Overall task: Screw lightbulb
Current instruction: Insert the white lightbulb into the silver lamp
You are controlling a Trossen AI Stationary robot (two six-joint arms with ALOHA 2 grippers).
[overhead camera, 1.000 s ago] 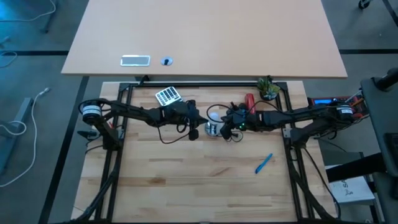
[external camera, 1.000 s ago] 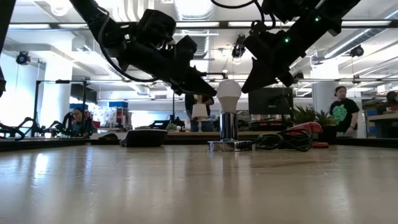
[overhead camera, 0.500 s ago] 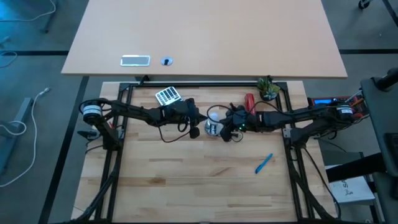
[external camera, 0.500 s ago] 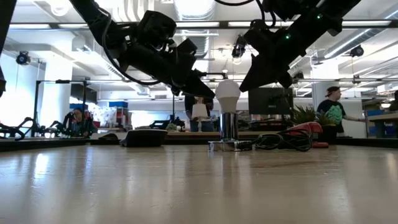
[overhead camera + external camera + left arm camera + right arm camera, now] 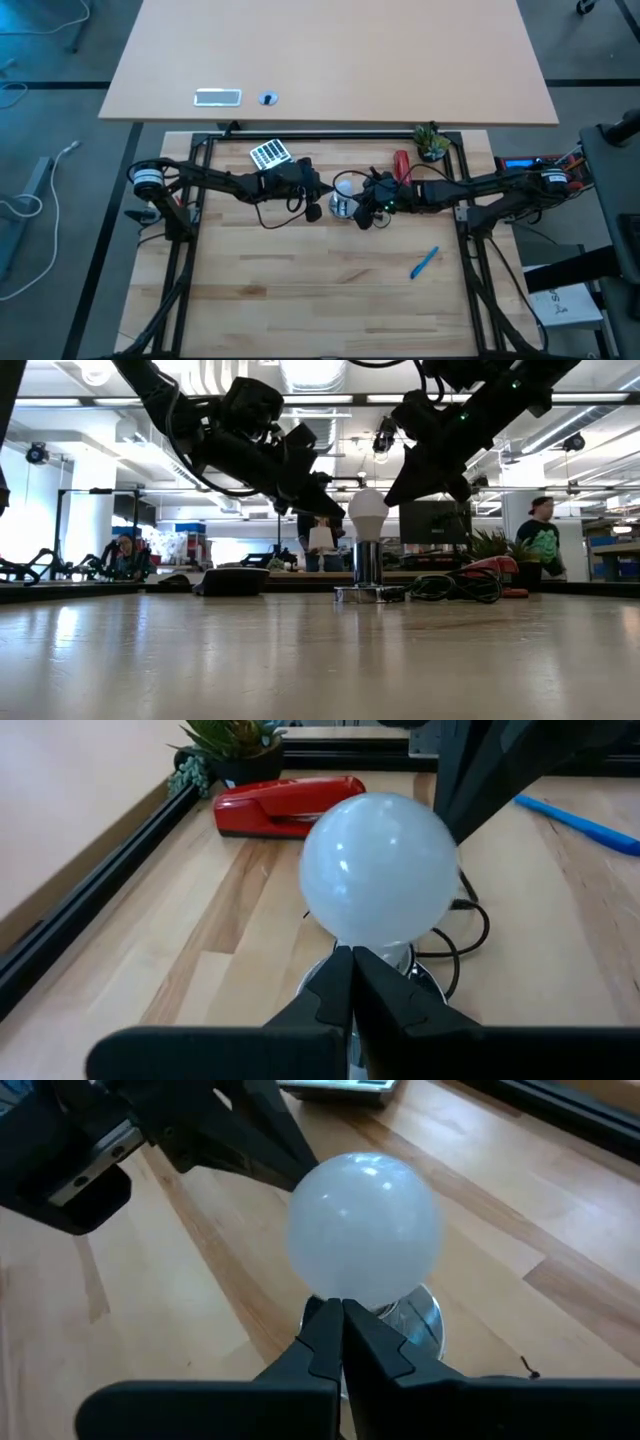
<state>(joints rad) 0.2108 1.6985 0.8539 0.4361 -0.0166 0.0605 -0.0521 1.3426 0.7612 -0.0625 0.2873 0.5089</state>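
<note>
Lightbulb (image 5: 367, 512) stands upright near the middle of the worktop's far edge, its frosted white pear-shaped globe on top and its narrow end down in a shiny silver socket (image 5: 368, 563) with a flat round base. A black cord (image 5: 470, 925) loops away from the socket across the pale wood-plank worktop (image 5: 330, 290).

Left gripper (image 5: 351, 982) has its dark fingers pressed together, tips just beside the bulb's globe. Right gripper (image 5: 335, 1323) comes from the opposite side, fingers likewise together, tips at the side of the globe. Neither clamps the bulb.

A glossy red stapler (image 5: 288, 797) lies near the far edge, with a small green potted plant (image 5: 231, 742) in a dark pot just beyond it. A slim blue pen (image 5: 424, 263) lies toward the right edge.
</note>
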